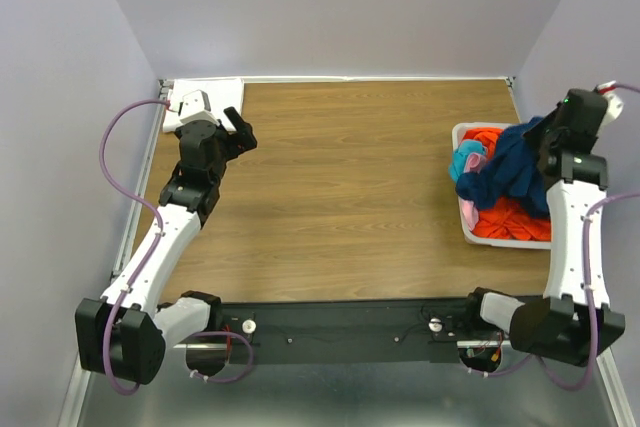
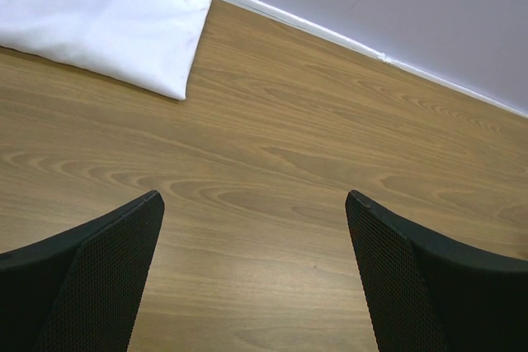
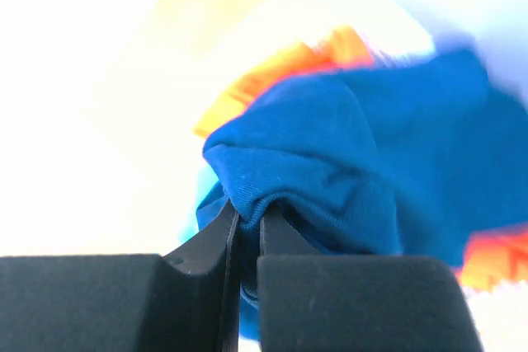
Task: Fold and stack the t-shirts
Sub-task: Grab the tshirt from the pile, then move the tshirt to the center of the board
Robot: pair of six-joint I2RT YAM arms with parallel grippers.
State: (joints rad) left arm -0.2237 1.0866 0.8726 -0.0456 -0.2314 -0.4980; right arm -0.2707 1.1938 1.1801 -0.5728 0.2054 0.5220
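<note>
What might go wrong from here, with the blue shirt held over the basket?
The right fingers pinch only a small fold of the blue shirt, so it may slip free. The blue shirt lies on the orange shirt and beside the teal shirt in the basket; lifting may drag those out or shift the basket.

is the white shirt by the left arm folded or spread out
Folded. The white t-shirt lies as a compact flat rectangle with straight edges and a squared corner, no sleeves showing, on the table.
</note>
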